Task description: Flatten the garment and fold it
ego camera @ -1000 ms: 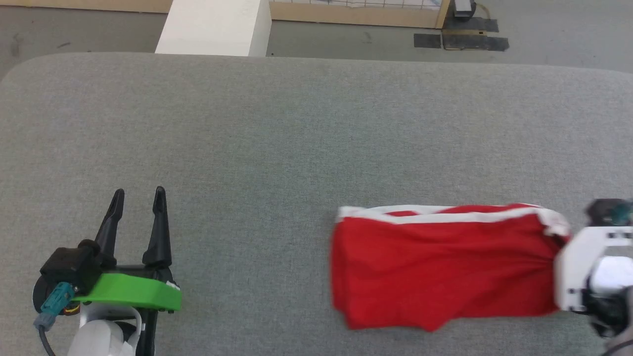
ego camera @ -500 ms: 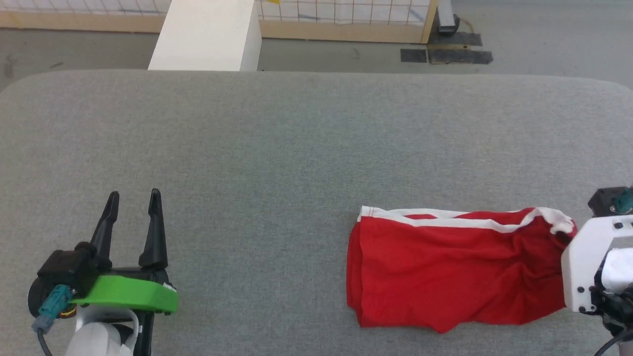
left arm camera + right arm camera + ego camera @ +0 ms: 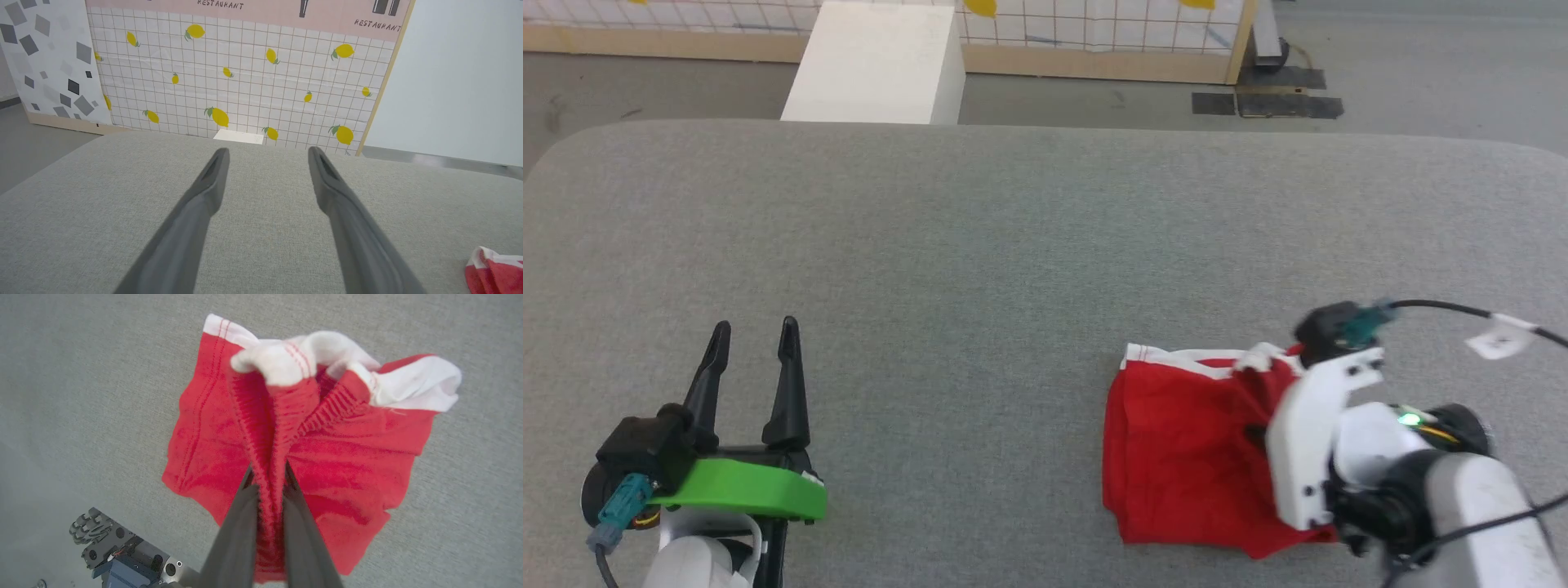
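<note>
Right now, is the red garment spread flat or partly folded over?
Partly folded: the right gripper is shut on a bunched edge of the garment, lifted over the part lying on the grey surface.

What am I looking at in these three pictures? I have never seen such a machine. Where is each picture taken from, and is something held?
This is a wheeled robot with two arms, and each arm ends in a gripper with two long dark fingers. One picture comes from a camera on its head, looking down at a grey padded surface. The other two come from cameras on the wrists, looking along the fingers.

On the surface lies a red garment with white trim. The right gripper is shut on a bunched ridge of the garment, so one part is pulled together while the rest lies on the surface. The left gripper is open, holds nothing, and is well apart from the garment.
</note>
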`<state>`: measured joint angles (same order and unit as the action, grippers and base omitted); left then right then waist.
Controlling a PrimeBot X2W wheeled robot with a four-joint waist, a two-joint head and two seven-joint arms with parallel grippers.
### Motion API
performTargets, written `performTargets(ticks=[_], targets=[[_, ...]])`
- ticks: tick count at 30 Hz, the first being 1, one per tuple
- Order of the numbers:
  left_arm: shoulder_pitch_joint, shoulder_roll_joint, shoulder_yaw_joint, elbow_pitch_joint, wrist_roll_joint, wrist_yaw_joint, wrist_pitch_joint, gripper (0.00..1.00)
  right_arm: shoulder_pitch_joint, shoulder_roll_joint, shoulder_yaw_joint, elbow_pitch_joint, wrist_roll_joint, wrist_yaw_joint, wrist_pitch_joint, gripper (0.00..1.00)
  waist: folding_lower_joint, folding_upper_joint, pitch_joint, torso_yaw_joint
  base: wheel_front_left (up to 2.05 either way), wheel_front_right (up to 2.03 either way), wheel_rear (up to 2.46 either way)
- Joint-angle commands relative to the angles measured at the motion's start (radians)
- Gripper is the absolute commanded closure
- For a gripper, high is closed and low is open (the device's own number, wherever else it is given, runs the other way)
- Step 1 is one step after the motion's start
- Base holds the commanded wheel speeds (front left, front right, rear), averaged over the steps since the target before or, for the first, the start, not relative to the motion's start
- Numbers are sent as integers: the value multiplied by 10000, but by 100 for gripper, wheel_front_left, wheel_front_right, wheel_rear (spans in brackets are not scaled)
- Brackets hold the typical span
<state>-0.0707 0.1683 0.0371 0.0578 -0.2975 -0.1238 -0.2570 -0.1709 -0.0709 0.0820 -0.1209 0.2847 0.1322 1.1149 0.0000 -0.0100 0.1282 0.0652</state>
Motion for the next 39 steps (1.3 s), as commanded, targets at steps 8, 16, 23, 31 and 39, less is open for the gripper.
performTargets(ticks=[8, 16, 23, 31, 39], targets=[[123, -8, -56, 93, -78, -64, -47, 0, -807, 181, 1374, 1757, 16, -15, -1231, 100, 0, 100, 129, 471, 0, 0, 0], [97, -68, -155, 123, -119, -67, -47, 0, -1107, 203, 1916, 3514, 391, -15, -2391, 100, 0, 100, 285, 687, 0, 0, 0], [79, -94, -137, 174, -178, -68, -47, 0, -1391, 204, 2343, 4688, 74, -15, -3291, 0, 0, 100, 229, 633, 0, 0, 0], [143, -89, -76, 161, -153, -68, -47, 0, -1593, 205, 2871, 3858, -128, -15, -3145, 0, 0, 100, -24, 375, 0, 0, 0], [337, -92, 70, 27, -38, -68, -47, 0, -966, 206, 2228, 937, -571, -15, -2261, 0, 0, 100, -132, -32, 0, 0, 0]])
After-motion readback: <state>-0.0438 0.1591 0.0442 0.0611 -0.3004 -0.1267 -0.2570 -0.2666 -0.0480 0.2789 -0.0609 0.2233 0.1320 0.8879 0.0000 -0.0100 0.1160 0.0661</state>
